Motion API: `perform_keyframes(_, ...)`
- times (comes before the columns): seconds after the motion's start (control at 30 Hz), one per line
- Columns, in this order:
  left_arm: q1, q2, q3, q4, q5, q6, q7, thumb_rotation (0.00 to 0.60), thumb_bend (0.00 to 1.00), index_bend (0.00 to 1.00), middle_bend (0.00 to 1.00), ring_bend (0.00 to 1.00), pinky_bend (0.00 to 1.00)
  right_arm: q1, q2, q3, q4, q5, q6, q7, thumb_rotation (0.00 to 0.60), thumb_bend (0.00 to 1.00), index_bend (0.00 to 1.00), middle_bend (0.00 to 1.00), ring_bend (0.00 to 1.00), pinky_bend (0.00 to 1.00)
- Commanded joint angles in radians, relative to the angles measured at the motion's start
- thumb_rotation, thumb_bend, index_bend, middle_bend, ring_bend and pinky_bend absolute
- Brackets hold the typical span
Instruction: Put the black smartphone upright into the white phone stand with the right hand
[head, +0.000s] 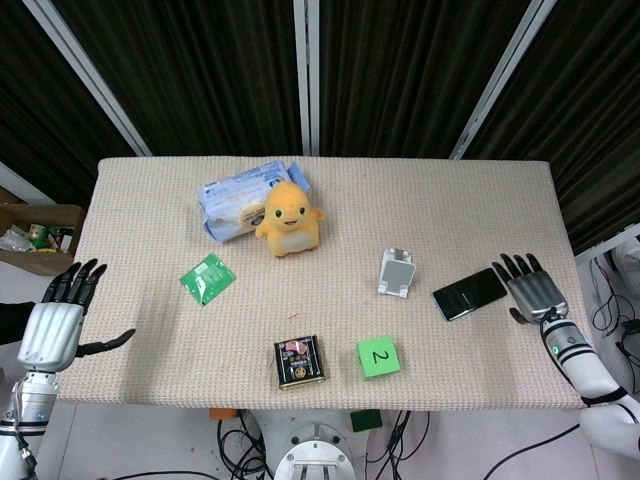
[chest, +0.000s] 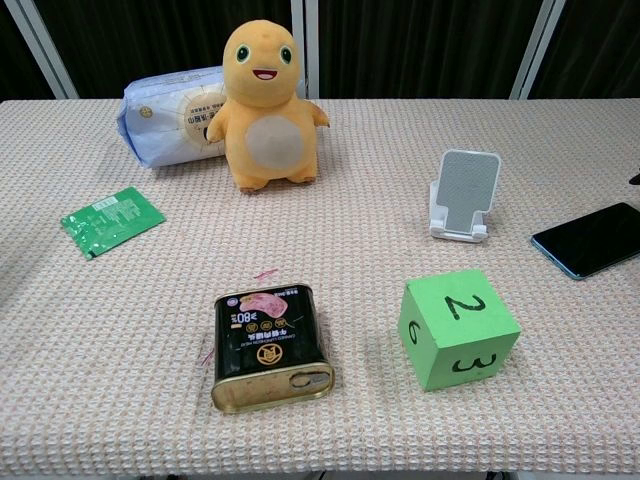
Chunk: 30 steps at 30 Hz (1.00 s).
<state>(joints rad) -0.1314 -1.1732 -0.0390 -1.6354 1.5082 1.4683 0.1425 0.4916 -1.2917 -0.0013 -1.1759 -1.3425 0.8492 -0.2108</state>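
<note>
Smartphone flat on desk, right of white phone stand; right robot hand just beside it, fingers spread, holding nothing.

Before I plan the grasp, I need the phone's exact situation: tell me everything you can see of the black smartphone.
The black smartphone is a thin dark slab with a glossy, dark screen facing up. It lies flat on the woven tablecloth, skewed to the table's edges, to the right of the empty white phone stand with a clear gap between them. The right hand rests on the table beside its far end, fingers spread; whether they touch it is unclear.
</note>
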Motion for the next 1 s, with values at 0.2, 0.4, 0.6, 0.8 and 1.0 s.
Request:
perform_keyframes(0.2, 0.000, -0.003, 0.005, -0.008, -0.003, -0.008, 0.012, 0.190, 0.05, 0.06, 0.05, 0.02, 0.13, 0.004, -0.023, -0.007, 0.034, -0.006, -0.019, 0.024, 0.600, 0.33, 0.00, 0.00, 0.00, 0.00)
perform_keyframes(0.4, -0.005, 0.000, 0.003, -0.008, 0.000, -0.012, 0.010, 0.188, 0.05, 0.06, 0.05, 0.02, 0.13, 0.014, -0.032, -0.004, 0.029, -0.008, -0.024, 0.005, 0.600, 0.33, 0.00, 0.00, 0.00, 0.00)
perform_keyframes(0.6, -0.007, 0.004, 0.000, -0.004, -0.004, -0.016, 0.001, 0.192, 0.05, 0.06, 0.05, 0.02, 0.13, 0.040, -0.047, 0.011, 0.016, 0.002, -0.036, -0.040, 0.600, 0.33, 0.00, 0.00, 0.00, 0.00)
perform_keyframes(0.8, -0.008, 0.009, -0.003, 0.002, -0.015, -0.023, -0.012, 0.186, 0.05, 0.06, 0.05, 0.02, 0.13, 0.075, -0.040, 0.027, -0.029, 0.056, -0.101, -0.087, 0.600, 0.32, 0.00, 0.00, 0.00, 0.00)
perform_keyframes(1.0, -0.009, 0.011, 0.000, 0.007, -0.013, -0.027, -0.020, 0.190, 0.05, 0.06, 0.05, 0.02, 0.13, 0.082, -0.031, 0.019, -0.065, 0.089, -0.108, -0.152, 0.600, 0.25, 0.00, 0.00, 0.00, 0.00)
